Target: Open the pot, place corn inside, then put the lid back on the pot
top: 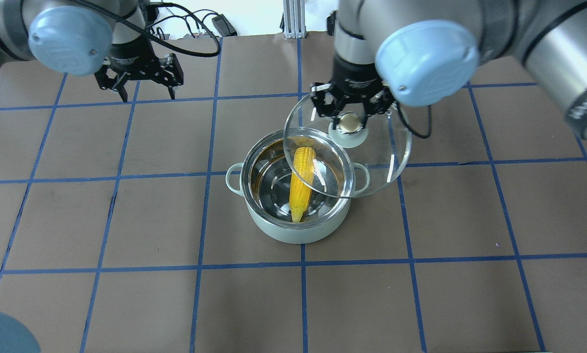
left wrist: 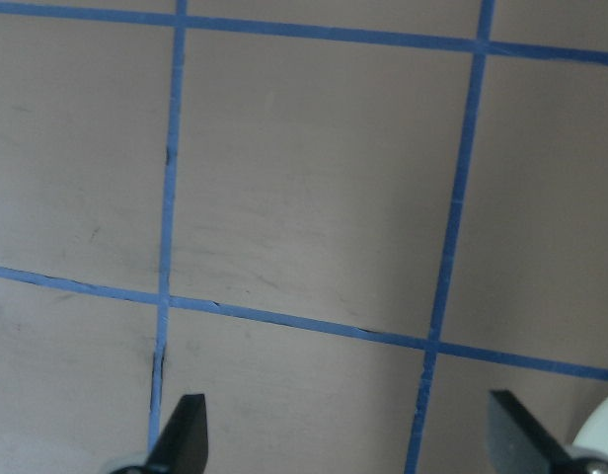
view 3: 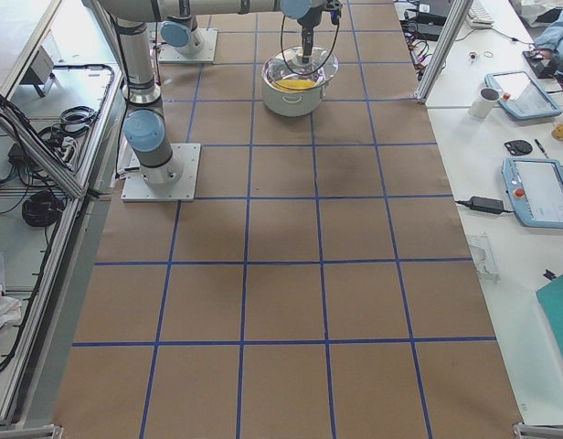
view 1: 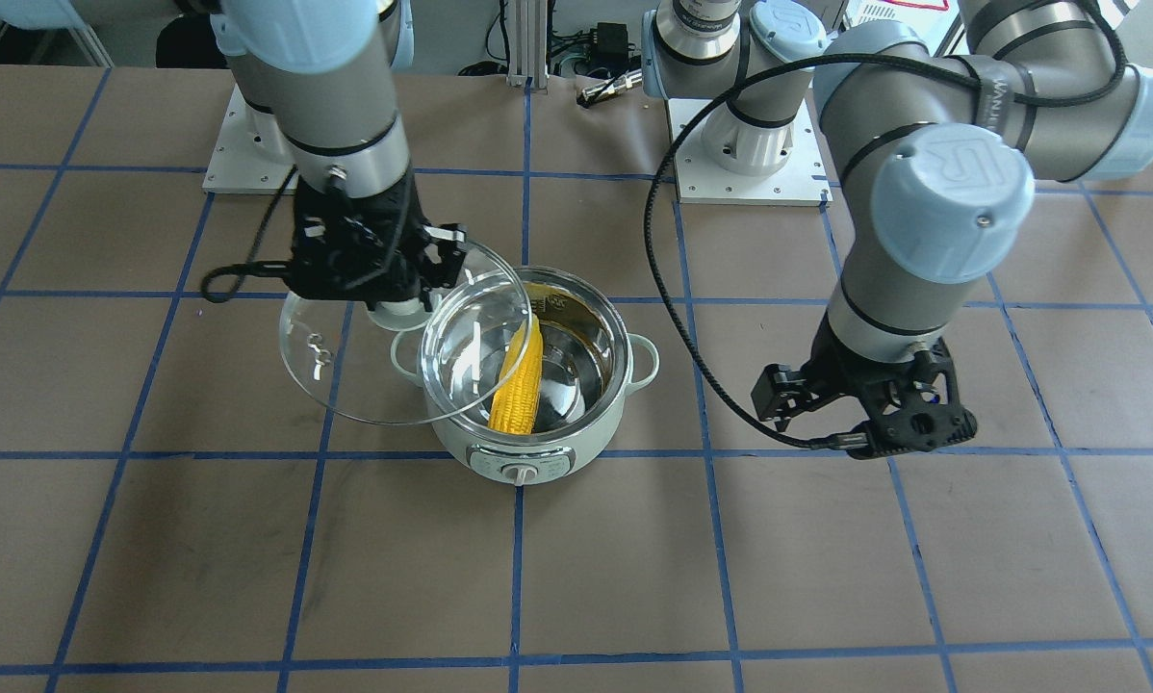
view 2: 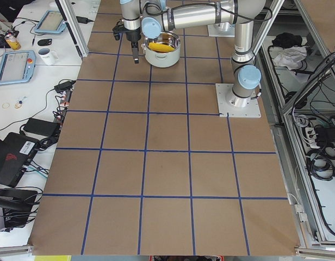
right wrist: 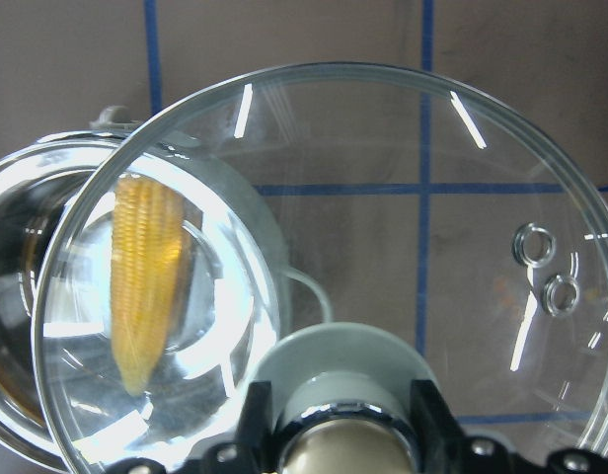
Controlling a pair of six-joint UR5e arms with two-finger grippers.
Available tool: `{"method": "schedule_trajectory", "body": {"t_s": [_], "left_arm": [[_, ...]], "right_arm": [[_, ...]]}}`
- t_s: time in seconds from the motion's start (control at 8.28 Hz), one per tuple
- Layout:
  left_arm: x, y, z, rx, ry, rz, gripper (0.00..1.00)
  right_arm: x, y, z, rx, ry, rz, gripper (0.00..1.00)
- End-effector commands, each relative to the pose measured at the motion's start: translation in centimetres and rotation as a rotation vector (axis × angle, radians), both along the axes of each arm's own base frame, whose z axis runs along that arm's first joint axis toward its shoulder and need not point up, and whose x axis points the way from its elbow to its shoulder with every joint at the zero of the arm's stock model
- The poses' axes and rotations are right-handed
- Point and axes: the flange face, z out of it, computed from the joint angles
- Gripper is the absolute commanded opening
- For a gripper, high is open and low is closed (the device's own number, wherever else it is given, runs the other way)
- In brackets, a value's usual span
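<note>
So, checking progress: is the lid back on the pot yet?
Not yet. The right gripper holds the lid by its knob, offset over part of the pot.

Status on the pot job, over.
Right gripper shut on lid, left gripper open and empty. Corn in pot, slanted, one end near the rim. Lid off-centre, only partly over pot.

Steep front and overhead views, distant end views, close wrist cameras (pot (view 1: 601,419) shared by most)
</note>
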Motion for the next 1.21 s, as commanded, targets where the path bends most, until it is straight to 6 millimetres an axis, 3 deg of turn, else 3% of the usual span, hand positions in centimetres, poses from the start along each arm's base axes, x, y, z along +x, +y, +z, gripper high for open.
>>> {"method": "schedule_trajectory", "body": {"t_s": [0.0,0.48,0.72,1.09], "left_arm": [[5.9,-0.5,5.1,-0.035,0.091,0.076,1.00],[4.4,3.0,11.0,-0.125,0.093,0.056,1.00],[4.2,4.8,11.9,-0.091,0.101,0.057,1.00],[4.1,5.3,12.4,-0.080,0.103,0.058,1.00]], "right_arm": [[9.5,0.1,-6.0,-0.014,-0.008,-0.022,0.32],[9.9,-0.1,-7.8,0.023,-0.015,-0.013,0.33],[10.3,0.0,-8.3,0.051,-0.049,-0.005,0.33],[10.0,-0.1,-8.5,0.049,-0.030,0.003,0.33]]}}
